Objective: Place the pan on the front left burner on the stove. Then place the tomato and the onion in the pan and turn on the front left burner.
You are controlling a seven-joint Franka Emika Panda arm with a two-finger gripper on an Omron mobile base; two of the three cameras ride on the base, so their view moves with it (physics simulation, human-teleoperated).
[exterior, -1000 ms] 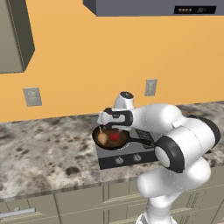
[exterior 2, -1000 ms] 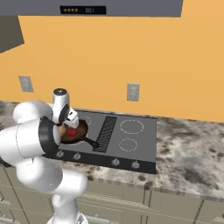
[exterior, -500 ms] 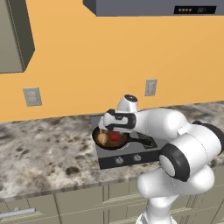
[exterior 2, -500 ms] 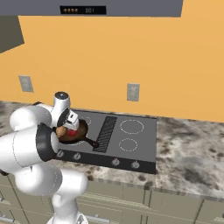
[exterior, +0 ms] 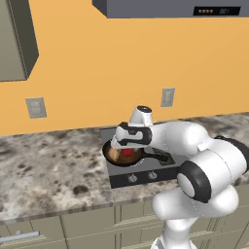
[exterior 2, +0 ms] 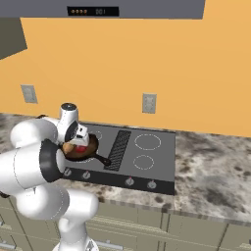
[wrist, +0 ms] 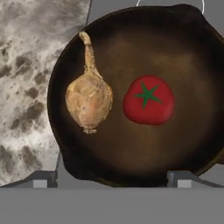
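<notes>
The stove (exterior 2: pixel 147 159) carries the pan (wrist: pixel 135 96) at its front left. The arm reaches forward, bent over the pan, its gripper (wrist: pixel 112 177) pointing down above it, jaws wide apart, empty. Inside the pan, the onion (wrist: pixel 89 98) lies just beside the tomato (wrist: pixel 148 100).

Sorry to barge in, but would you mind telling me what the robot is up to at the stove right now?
The arm's gripper hangs open just above the pan, which sits on the stove at its front left. The onion and the tomato both lie inside the pan, side by side and apart. The fingers hold nothing. Going by the task, what remains is turning on that burner with a knob along the front edge.
</notes>
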